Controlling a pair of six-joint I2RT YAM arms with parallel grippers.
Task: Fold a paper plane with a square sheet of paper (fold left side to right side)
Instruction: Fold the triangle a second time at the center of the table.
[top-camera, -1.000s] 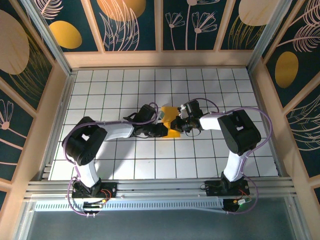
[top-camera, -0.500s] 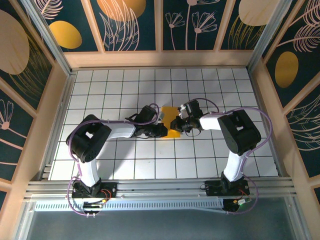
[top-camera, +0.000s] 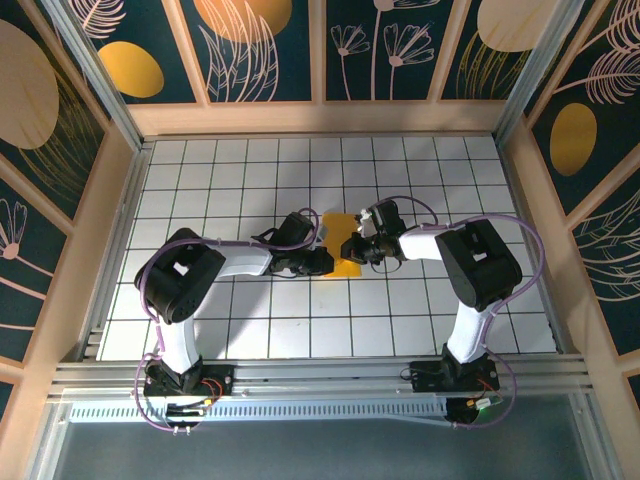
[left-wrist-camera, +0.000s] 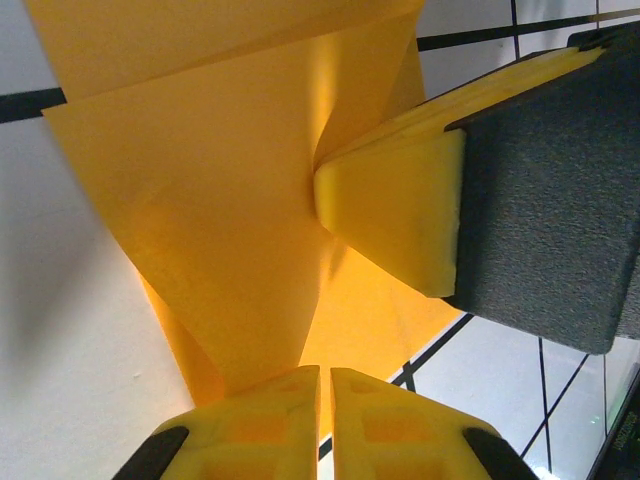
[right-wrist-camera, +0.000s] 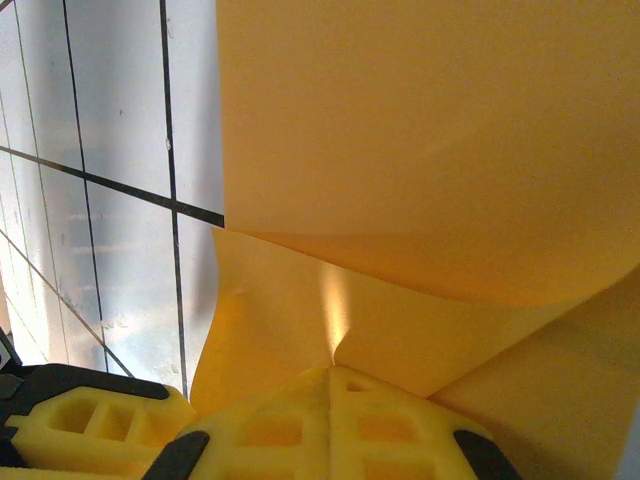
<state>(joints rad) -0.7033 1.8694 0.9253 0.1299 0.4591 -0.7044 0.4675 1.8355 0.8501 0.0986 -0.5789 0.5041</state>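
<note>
Square sheet of paper (top-camera: 343, 230) pinched by the right gripper at mid-tabletop (top-camera: 240, 170).

The yellow-orange sheet (left-wrist-camera: 220, 200) is partly folded and lifted into creased flaps over the white grid. It sits near the centre of the tabletop, between the two wrists. The right gripper (right-wrist-camera: 331, 378) has its jaws clenched on a fold that converges at their tips. The left gripper (left-wrist-camera: 325, 378), just beside it, has its jaws slightly apart at the sheet's lower point, not yet closed on it.
</note>
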